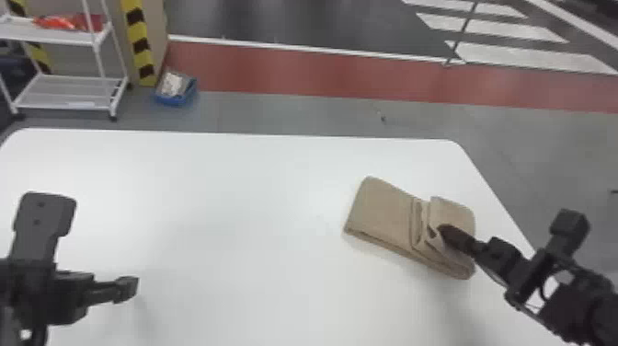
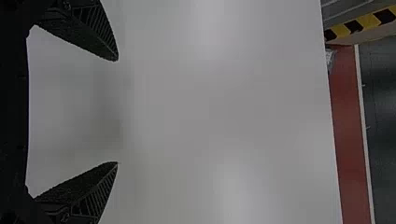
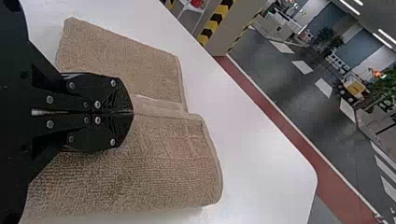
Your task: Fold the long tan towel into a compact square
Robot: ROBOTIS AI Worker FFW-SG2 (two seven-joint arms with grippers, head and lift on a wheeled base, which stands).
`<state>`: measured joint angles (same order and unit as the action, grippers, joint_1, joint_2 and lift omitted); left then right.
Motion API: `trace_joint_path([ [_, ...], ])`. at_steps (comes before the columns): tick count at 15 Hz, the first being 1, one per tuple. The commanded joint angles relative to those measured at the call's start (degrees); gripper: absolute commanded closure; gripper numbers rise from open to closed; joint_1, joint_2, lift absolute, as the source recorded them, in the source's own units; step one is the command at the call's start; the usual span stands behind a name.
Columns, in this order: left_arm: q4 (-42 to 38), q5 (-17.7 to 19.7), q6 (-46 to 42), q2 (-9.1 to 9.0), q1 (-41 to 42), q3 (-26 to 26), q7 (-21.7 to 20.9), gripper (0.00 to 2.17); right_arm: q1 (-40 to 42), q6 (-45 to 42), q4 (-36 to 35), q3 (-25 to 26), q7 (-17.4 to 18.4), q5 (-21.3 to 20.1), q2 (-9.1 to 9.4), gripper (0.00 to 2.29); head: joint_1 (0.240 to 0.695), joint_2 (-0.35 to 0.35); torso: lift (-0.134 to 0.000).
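- Your tan towel [image 1: 384,207] lies folded in layers on the white table [image 1: 207,202], right of centre in the head view, with its length slanting from upper left to lower right.
- You can see a smooth, flat section at its left end, standing creases near its middle, and a turned-over flap towards its right end.
- Your right gripper [image 1: 442,231] comes in from the right edge of the head view, its tips against the towel beside the raised creases.
- In the right wrist view, you have those fingers [image 3: 116,95] closed together over the towel; you cannot tell whether cloth is pinched between them.
- Your left gripper [image 1: 64,287] is over the table at the lower left of the head view; its own wrist view shows you its fingers [image 2: 95,35] spread wide, with bare tabletop between them.
- At the upper left of the head view, you have a white shelf cart [image 1: 103,39] with orange and red items [image 1: 64,22] on it; a pale strip on its lower shelf is too small for you to make out.
- Just beside the cart, you can see a yellow-and-black striped post [image 1: 141,46] and a blue container [image 1: 172,99].
- White floor markings [image 1: 496,30] cross your upper right.
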<state>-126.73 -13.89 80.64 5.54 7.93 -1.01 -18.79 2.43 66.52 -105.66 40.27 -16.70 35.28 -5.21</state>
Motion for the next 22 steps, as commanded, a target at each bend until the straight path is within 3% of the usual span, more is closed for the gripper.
trace_joint_path([
  [1, 0.0, 0.0, -0.2, 0.0, 0.1, 0.3, 0.0, 0.09, -0.7, -0.6, 1.3, -1.7, 0.1, -0.9, 0.02, 2.11, 0.695, -0.185, -0.124],
  [9, 0.4, 0.0, -1.1, 0.09, 0.2, 0.5, 0.0, 0.09, -2.5, -2.4, 4.3, -6.8, -0.4, -3.6, -0.15, 2.11, 0.695, -0.14, -0.124],
  [14, 0.2, 0.0, -1.2, 0.09, 0.6, 0.6, 0.0, 0.09, -1.8, -2.4, 3.5, -9.3, -2.1, -2.9, 0.29, 2.11, 0.695, -0.099, -0.124],
  [16, -0.2, 0.2, -1.2, 0.09, 1.1, 0.9, 0.0, 0.09, 0.5, -1.9, -0.4, -8.5, -3.1, 0.6, 0.37, 2.11, 0.695, -0.086, -0.124],
  [18, -1.0, 0.2, -1.2, 0.09, 1.2, 1.2, -0.1, 0.09, 3.5, 4.1, -6.9, -7.7, -3.3, 3.4, 0.37, 2.11, 0.695, -0.076, -0.124],
  [22, -2.7, 0.6, -1.2, 0.09, 1.8, 1.6, -0.4, 0.09, 9.4, 14.0, -15.2, -6.2, -6.3, 4.9, 0.37, 2.11, 0.695, -0.031, -0.124],
])
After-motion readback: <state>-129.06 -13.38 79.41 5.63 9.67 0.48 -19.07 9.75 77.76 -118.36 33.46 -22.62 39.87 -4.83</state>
